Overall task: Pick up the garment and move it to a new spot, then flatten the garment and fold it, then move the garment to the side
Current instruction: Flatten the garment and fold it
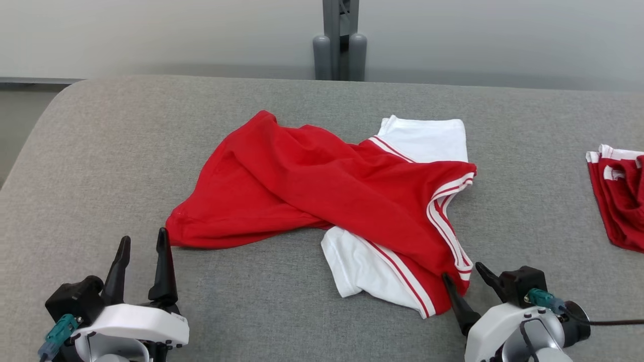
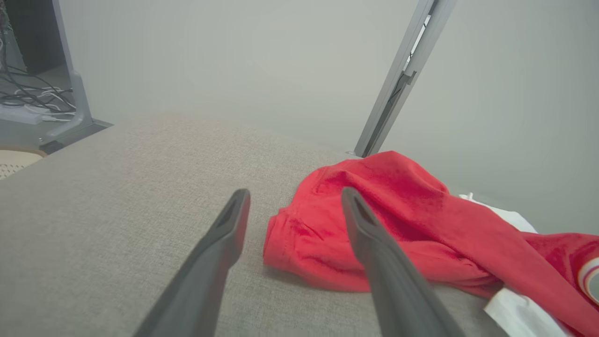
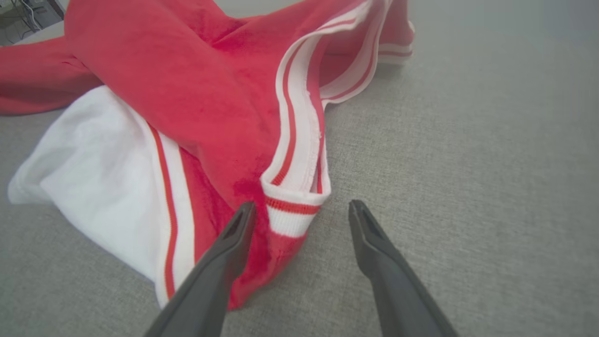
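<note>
Garment [image 1: 322, 186] (red body, white sleeves, striped trim) lies crumpled and twisted at centre frame of the head view on the grey fabric table [image 1: 100, 151]; the red panel is thrown diagonally across the white parts. Left gripper [image 1: 143, 235], lower left of the frame: fingers apart, nothing between them, tips just beside the red hem corner. Right gripper [image 1: 462, 270], lower right: fingers also spread, holding nothing; in the right wrist view one finger overlaps the red edge and the striped rib sits just ahead between the tips. Judged state: not yet flat or folded. Risks: (1) the cloth is layered near both tips, so a pinch may catch one layer only, or red and white together, and the twist would stay in. (2) A low approach could nip the table's fabric along with the hem. (3) Pulling on the rib alone may stretch it or let it slip out. (4) A second red garment [image 1: 621, 196] lies at the right edge; shifting that way could tangle the two.
</note>
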Available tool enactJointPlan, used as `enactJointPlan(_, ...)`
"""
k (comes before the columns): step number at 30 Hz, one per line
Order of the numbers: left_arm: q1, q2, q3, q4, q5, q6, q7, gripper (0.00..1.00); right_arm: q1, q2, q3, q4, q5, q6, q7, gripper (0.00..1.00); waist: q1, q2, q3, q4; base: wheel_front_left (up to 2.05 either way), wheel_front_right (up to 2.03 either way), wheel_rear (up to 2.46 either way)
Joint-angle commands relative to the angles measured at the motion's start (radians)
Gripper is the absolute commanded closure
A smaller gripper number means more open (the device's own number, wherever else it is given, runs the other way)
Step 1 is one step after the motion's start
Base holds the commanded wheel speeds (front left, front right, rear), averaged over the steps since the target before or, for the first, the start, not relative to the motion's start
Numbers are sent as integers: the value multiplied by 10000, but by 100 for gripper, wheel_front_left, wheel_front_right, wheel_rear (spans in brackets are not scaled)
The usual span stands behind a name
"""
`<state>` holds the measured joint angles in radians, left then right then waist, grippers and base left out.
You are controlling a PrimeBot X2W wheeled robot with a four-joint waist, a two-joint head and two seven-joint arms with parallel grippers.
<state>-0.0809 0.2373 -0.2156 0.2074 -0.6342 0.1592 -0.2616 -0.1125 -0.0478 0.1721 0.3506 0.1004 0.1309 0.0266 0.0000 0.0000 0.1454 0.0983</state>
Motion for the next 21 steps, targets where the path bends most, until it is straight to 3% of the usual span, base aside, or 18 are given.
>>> enactJointPlan(1,112,8,2,-88,90,-19,-42,0,-258,-60,-46,285,169,-3,-91,0,0,0,-17,203,0,0,0)
enactJointPlan(3,172,-20,-7,-146,134,-8,-42,0,-501,-63,-83,792,464,-3,-172,0,0,0,-15,322,0,0,0)
enactJointPlan(4,207,-30,4,-169,162,-1,-42,0,-642,-61,-84,1036,530,-3,-215,40,0,0,-8,365,0,0,0)
enactJointPlan(8,317,-58,8,-200,189,0,-42,0,-1223,-63,-167,1889,829,-3,-544,100,0,0,-22,495,0,0,0)
enactJointPlan(13,481,-104,125,-256,226,54,-42,0,-1871,-71,-279,2050,1384,-3,-923,100,0,0,-95,393,0,0,0)
enactJointPlan(16,519,-161,166,-306,251,9,-42,0,-2297,-139,-703,1787,963,-3,-840,100,0,0,-96,265,0,0,0)
enactJointPlan(21,355,-333,51,-514,424,-126,-43,0,-2993,-887,-1623,1142,172,-3,5,100,0,0,19,307,0,0,0)
